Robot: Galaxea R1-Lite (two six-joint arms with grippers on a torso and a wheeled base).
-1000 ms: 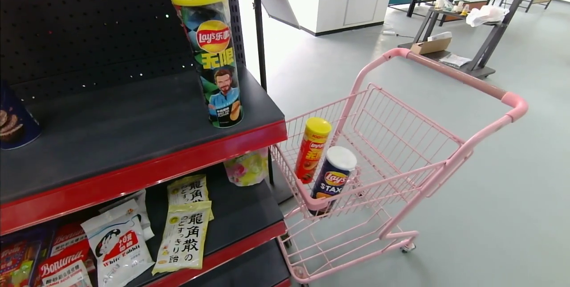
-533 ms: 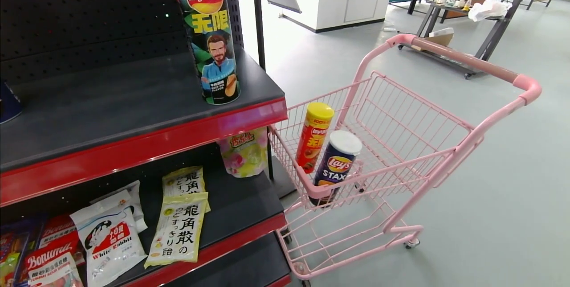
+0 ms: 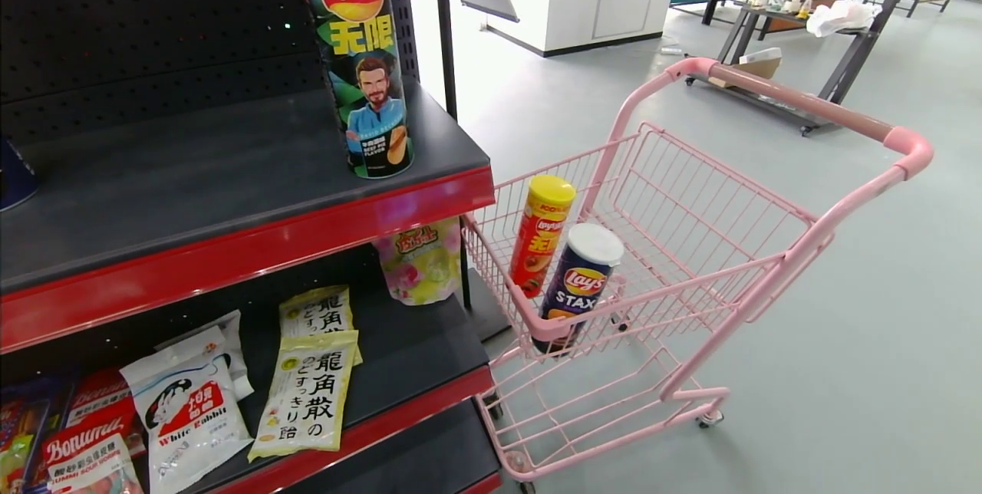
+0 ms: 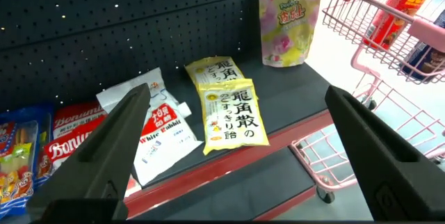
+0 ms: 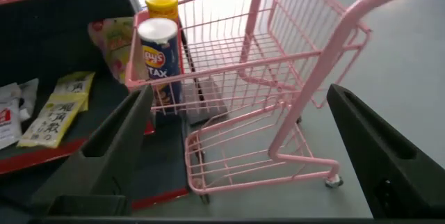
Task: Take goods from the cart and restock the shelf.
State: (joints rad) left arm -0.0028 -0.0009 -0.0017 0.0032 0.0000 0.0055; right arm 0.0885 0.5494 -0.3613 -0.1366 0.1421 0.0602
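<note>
Both our hands are spread wide and hold nothing. Our left hand (image 4: 236, 92) hangs before the lower shelf (image 4: 313, 92), over the yellow candy packets (image 4: 233, 113), and our right hand (image 5: 240, 92) faces the pink cart (image 5: 341, 51). In the head view the cart stands at 3 o'clock of the shelving. Two cans stand upright in the basket corner nearest it: a red can (image 3: 541, 241), and at its 5 o'clock, just beside it, a dark blue can (image 3: 579, 291). A tall chips can (image 3: 367, 72) stands on the upper shelf (image 3: 192, 172), at 11 o'clock of them.
</note>
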